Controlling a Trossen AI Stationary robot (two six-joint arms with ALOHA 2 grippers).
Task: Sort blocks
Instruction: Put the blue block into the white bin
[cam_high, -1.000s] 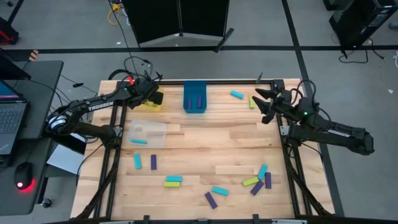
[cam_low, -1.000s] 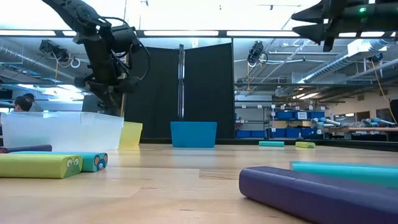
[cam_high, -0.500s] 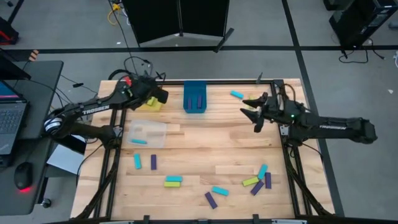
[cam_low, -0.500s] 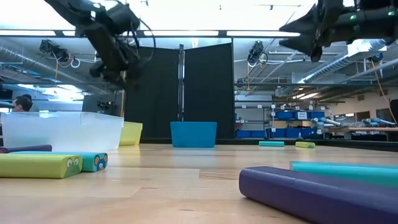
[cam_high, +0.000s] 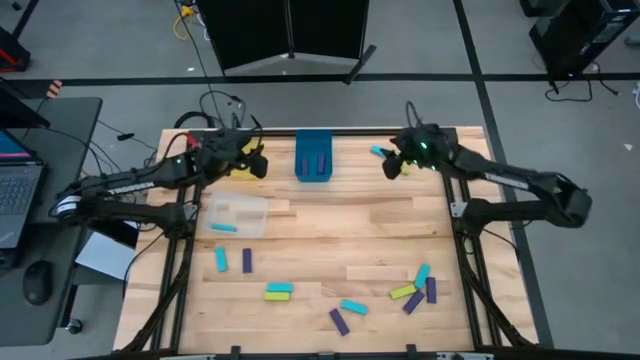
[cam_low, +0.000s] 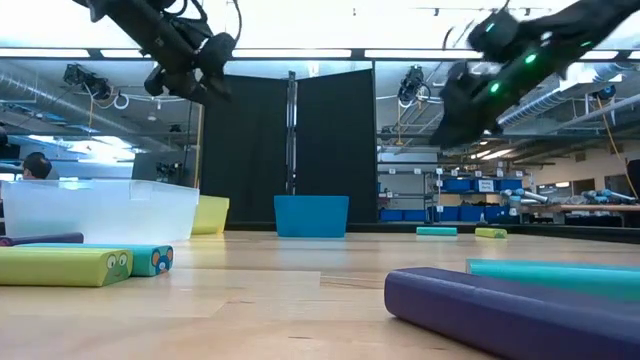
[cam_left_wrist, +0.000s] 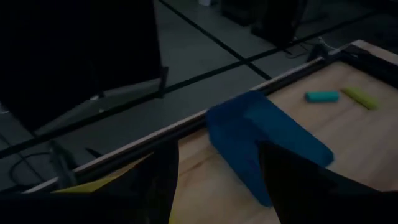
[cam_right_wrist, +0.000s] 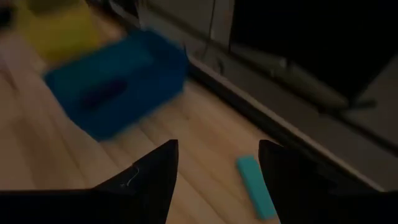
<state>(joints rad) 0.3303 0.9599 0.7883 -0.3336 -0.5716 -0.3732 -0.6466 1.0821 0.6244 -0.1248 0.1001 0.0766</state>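
I judge sorting barely begun: most small flat coloured blocks (cam_high: 414, 288) lie loose on the wooden worktop (cam_high: 340, 225), few in the blue plastic bin (cam_high: 314, 155). My right pincer (cam_high: 393, 165) hangs open, empty, near a teal block (cam_right_wrist: 255, 185); left pincer (cam_high: 250, 160) open, empty

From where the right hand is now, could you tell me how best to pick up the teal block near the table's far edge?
The teal block lies flat and alone beside the right hand. Come straight down and probably pinch its two long sides at mid-length.
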